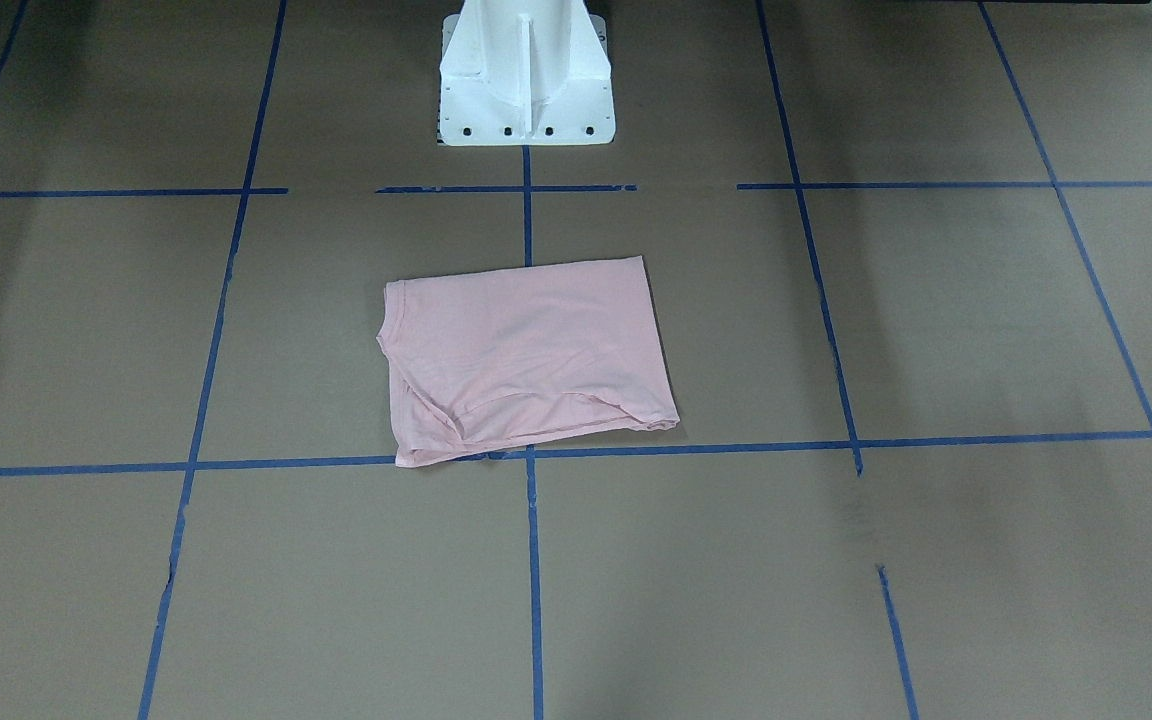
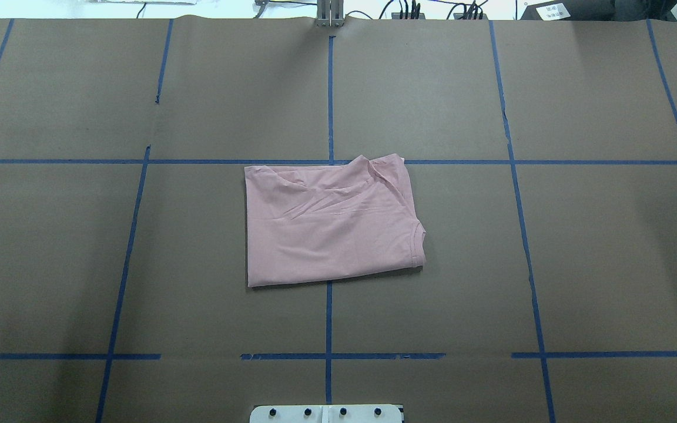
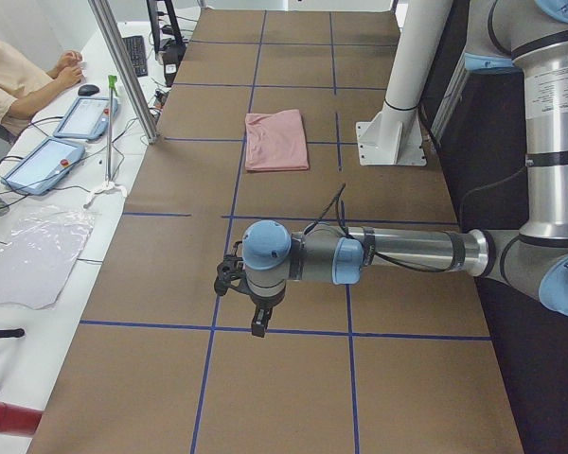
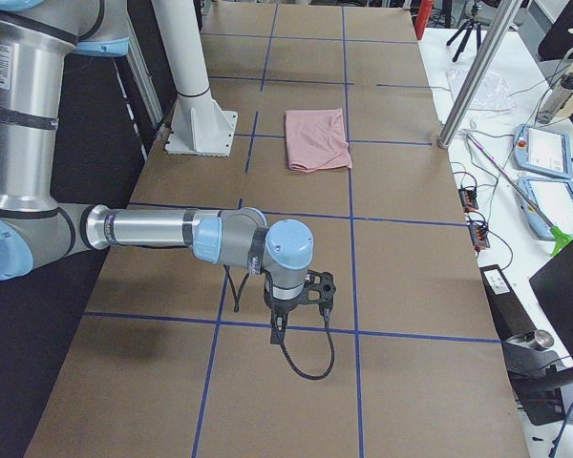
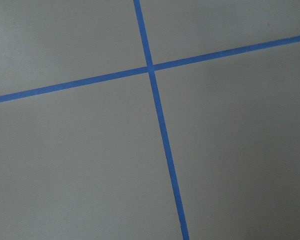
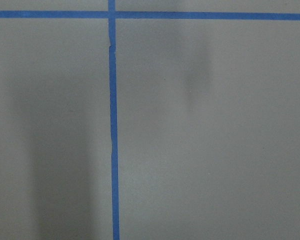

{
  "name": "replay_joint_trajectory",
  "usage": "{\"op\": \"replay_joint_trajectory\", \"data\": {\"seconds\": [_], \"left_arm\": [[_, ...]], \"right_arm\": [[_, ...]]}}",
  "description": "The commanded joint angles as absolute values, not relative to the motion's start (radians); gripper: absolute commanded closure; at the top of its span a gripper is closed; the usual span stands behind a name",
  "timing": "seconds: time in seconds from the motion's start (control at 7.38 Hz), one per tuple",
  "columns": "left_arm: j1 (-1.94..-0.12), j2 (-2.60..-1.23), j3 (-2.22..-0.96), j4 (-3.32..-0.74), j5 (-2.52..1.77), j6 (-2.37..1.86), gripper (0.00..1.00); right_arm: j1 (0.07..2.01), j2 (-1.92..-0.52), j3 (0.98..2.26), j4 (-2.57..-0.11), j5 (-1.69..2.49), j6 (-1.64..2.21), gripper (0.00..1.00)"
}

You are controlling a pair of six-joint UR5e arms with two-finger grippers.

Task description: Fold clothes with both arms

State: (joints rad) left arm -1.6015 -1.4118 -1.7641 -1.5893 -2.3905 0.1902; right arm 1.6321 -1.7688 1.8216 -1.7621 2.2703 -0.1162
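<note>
Checking from remote station, left to right. Left arm (image 3: 360,255): hangs low over bare table (image 2: 80,264), well apart from garment. Left tool (image 3: 229,276) seen side-on only; I cannot tell wide or narrow. Centre: T-shirt (image 2: 332,226) lies as folded rectangle, plain pink up, across centre tape line (image 2: 329,88), near pedestal (image 1: 526,80); far edge rumpled. Right arm (image 4: 172,229): likewise well apart from cloth; right tool (image 4: 317,286) state not discernible. I judge folding essentially complete. Any next move calls for both tools gripping far corners, flattening rumple.

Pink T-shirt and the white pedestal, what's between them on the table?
Only bare table and blue tape lines separate T-shirt from pedestal, per the front-facing view.
</note>
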Motion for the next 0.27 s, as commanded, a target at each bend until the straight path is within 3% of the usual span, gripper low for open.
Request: {"op": "replay_joint_trajectory", "data": {"seconds": [0.0,0.14], "left_arm": [[-1.601,-1.411,-1.763,-1.589,-2.39,0.19,0.0],[-1.601,-1.41,-1.764,-1.589,-2.39,0.189,0.0]], "right_arm": [[1.632,-1.769,1.821,-1.761,2.27,-0.115,0.0],[1.631,-1.769,1.821,-1.759,2.27,-0.115,0.0]]}}
